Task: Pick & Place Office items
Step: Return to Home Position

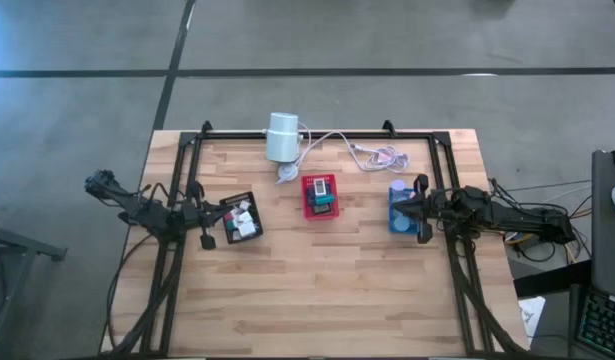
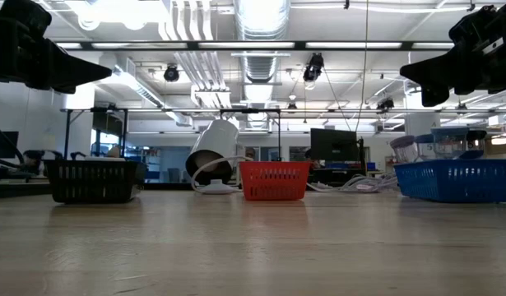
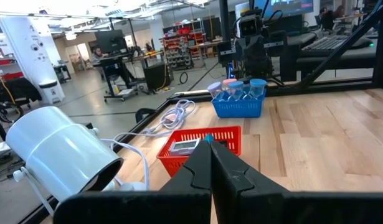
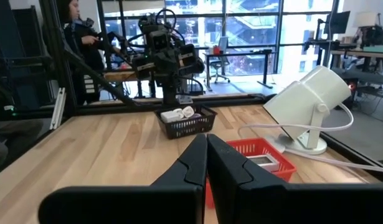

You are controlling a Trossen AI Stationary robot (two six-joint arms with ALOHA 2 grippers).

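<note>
Three small trays stand in a row on the wooden table: a black tray (image 1: 239, 218) with white, pink and dark office items, a red tray (image 1: 321, 196) with a white and teal piece, and a blue tray (image 1: 400, 208) with blue and pink pieces. My left gripper (image 3: 210, 142) is shut and hovers beside the black tray's left side (image 1: 213, 213), pointing toward the red tray (image 3: 203, 144). My right gripper (image 4: 207, 138) is shut and hovers at the blue tray's right side (image 1: 409, 208), also pointing toward the red tray (image 4: 256, 163). In the low view both grippers are raised above the table.
A white cylinder (image 1: 283, 137) with a white cable (image 1: 372, 152) lies tilted near the far edge, behind the red tray. Black frame rails (image 1: 182, 190) run along the table's left, right and far sides. Bare wood (image 1: 317, 290) fills the near half. A person (image 4: 76, 37) stands beyond the table.
</note>
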